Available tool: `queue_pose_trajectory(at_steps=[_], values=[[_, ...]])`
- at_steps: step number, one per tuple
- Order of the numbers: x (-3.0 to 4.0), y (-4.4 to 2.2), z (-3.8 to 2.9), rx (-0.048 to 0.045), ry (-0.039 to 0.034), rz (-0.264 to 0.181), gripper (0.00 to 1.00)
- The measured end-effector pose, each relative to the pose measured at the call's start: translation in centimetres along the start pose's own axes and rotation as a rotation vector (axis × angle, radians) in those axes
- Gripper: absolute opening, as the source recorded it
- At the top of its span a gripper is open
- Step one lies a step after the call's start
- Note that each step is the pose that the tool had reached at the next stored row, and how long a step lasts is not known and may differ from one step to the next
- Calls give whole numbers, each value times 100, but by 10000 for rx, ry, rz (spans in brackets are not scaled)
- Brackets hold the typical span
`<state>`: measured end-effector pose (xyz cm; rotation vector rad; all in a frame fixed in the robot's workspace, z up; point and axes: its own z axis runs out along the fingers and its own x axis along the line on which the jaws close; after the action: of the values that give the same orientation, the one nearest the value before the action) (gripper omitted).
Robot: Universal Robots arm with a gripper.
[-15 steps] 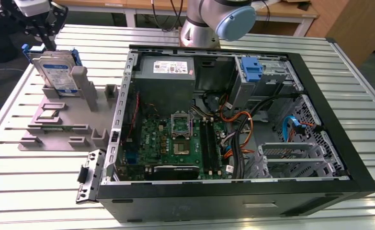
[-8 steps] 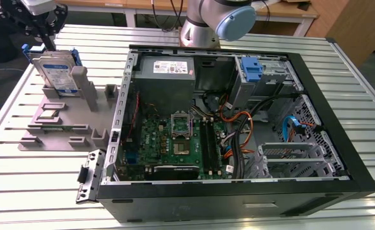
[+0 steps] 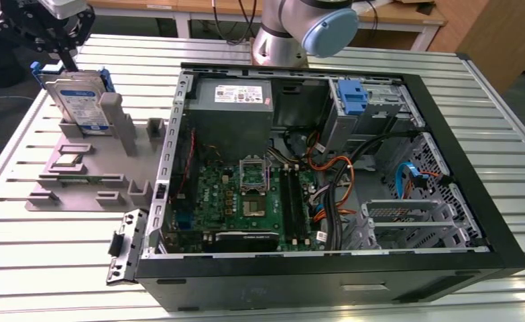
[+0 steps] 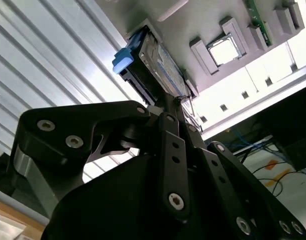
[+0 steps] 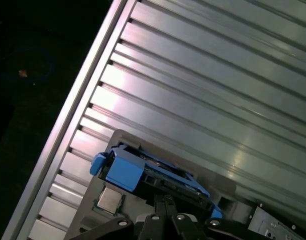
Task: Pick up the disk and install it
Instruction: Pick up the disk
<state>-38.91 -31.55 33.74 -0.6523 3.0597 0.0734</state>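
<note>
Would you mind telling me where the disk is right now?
The disk stands on edge in the grey fixture on the exterior view's left, beside the open computer case, with the gripper at its top edge.

Upper left of the exterior view, the gripper (image 3: 64,66) runs off the top edge and the lower end of the disk (image 3: 71,100) is hidden in the grey holder (image 3: 112,115)

You see the claw (image 4: 168,101) at the near edge of the disk (image 4: 163,62), which stands on edge in a grey holder (image 4: 203,20) on the ribbed counter (image 4: 53,55).
</note>
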Motion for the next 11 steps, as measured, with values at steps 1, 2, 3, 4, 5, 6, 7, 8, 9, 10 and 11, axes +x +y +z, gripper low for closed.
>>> queue_pose_trajectory(at_steps=[1, 2, 3, 4, 5, 6, 7, 8, 9, 10, 11], values=[[0, 0, 1, -4, 7, -179, 10], [0, 0, 2, -8, 15, -359, 10], [0, 0, 3, -12, 23, -538, 10], [0, 0, 4, -16, 31, -717, 10], [0, 0, 5, -20, 38, -898, 10], [0, 0, 6, -24, 47, -1093, 10], [0, 0, 7, -28, 54, -1273, 10], [0, 0, 8, -32, 62, -1453, 10], [0, 0, 8, -36, 69, -1633, 10], [0, 0, 9, -39, 78, -1813, 10], [0, 0, 10, -43, 84, -1991, 10]])
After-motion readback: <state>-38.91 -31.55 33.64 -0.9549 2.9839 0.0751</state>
